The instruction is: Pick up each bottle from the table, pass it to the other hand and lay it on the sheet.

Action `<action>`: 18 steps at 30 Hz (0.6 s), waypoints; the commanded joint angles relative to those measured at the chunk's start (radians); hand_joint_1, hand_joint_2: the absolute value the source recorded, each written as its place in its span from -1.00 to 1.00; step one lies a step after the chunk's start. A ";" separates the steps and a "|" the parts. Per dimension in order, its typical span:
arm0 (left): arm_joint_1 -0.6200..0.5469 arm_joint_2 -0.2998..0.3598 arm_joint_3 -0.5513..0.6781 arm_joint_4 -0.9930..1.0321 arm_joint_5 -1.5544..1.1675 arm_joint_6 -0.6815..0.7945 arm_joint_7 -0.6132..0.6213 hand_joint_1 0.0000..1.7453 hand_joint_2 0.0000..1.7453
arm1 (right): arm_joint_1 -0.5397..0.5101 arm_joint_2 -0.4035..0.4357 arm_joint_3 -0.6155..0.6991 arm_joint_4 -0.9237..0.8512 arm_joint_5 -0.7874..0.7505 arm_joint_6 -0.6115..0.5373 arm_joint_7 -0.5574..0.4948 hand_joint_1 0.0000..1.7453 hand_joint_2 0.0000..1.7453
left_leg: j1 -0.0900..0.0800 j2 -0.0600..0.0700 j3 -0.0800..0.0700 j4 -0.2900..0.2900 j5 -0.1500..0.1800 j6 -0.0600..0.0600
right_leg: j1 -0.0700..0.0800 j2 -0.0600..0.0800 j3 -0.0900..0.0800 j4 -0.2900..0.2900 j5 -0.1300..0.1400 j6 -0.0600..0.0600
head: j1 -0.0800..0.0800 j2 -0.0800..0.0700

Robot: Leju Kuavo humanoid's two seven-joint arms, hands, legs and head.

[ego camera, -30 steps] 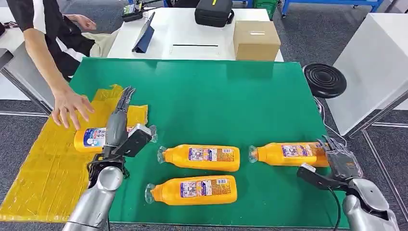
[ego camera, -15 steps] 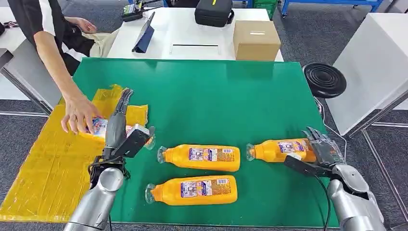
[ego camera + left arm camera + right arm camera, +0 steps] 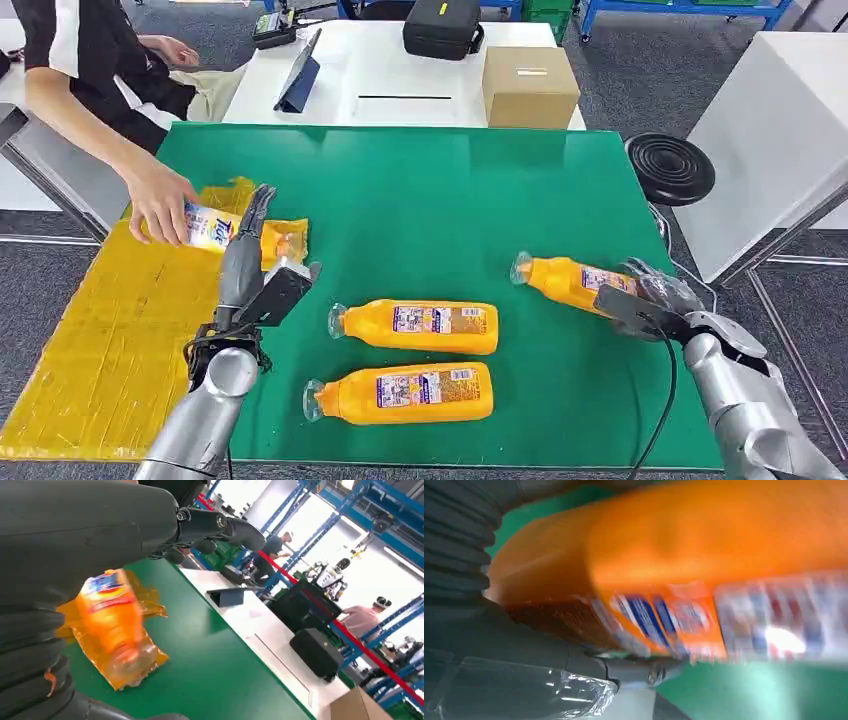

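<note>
right hand [image 3: 655, 300] clamped on a bottle [image 3: 570, 282], tilted at the counter's [image 3: 450, 200] right edge. best lifted level and carried left toward the left hand [image 3: 250, 262], fingers apart, empty, beside the yellow sheet [image 3: 70, 340].

Silver jointed arms, dark grey left hand [image 3: 245, 262], right hand [image 3: 655, 300] wrapped in clear film, black wrist cable [image 3: 662, 400]

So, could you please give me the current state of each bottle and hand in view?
right hand: gripping the right bottle, tilted
person's hand: holding a bottle over the yellow sheet
two middle bottles: lying flat
left hand: empty, fingers extended
</note>
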 commanded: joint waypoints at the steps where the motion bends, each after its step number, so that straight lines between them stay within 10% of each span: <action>1: -0.040 0.006 0.020 0.085 0.008 0.006 0.005 -1.00 1.00 | -0.019 0.009 0.055 0.155 -0.002 0.053 0.010 1.00 1.00 | 0.002 -0.003 0.000 -0.003 0.004 -0.007 | 0.002 -0.003 0.002 -0.004 0.003 -0.003 | 0.000 0.000; 11: -0.048 0.001 0.013 0.100 0.017 0.001 0.008 -1.00 1.00 | 0.018 -0.002 0.075 0.113 -0.016 -0.017 0.039 1.00 1.00 | 0.002 -0.005 0.001 -0.003 0.005 -0.004 | 0.002 -0.005 0.004 -0.005 0.005 -0.004 | 0.000 0.000; 18: -0.015 -0.005 0.026 0.069 0.018 0.006 0.006 -1.00 1.00 | 0.079 0.068 0.018 -0.045 -0.083 -0.318 0.125 1.00 1.00 | 0.001 -0.001 0.000 -0.002 0.004 -0.002 | 0.002 -0.001 0.003 -0.004 0.005 -0.003 | 0.000 0.000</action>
